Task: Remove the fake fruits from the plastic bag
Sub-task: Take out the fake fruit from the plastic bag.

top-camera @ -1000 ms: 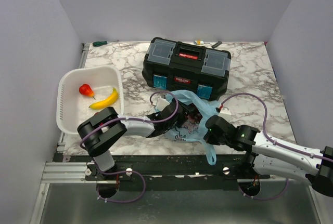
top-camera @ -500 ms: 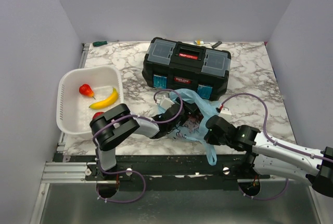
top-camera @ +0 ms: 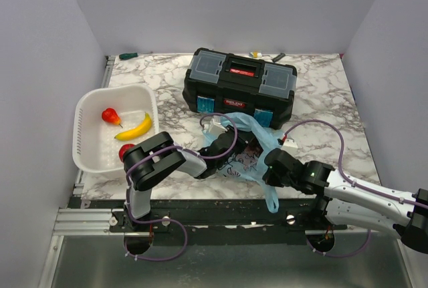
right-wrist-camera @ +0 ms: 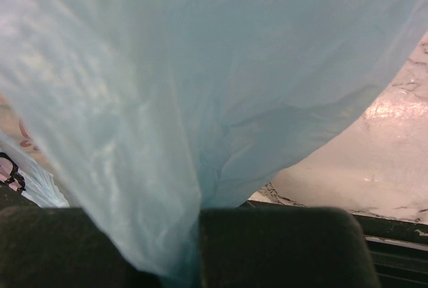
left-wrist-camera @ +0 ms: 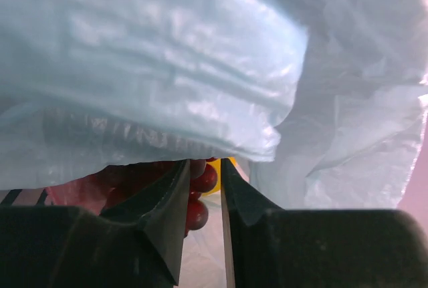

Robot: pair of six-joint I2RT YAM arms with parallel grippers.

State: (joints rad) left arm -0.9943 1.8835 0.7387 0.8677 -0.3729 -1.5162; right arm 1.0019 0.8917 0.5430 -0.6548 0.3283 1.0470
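Plastic bag [top-camera: 263,142] is pinched by right gripper [right-wrist-camera: 199,220], while left gripper [left-wrist-camera: 204,165] sits nearly closed at grape bunch [left-wrist-camera: 197,213], hold unclear.

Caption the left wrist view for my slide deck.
Under a fold of the plastic bag, the left gripper holds its jaws a narrow gap apart, the dark red grape bunch showing between them.

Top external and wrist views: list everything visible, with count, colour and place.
toolbox: 1, black, back centre
basket: 1, white, left
banana: 1, yellow, in basket
pear-shaped fruit: 1, red, in basket
partly hidden fruit: 1, red, in basket
plastic bag: 1, light blue, front centre
grape bunch: 1, dark red, inside bag
screwdriver: 1, green, back left
left end effector: 1, black, in bag, nearly closed at grape bunch
right end effector: 1, black, pinching bag
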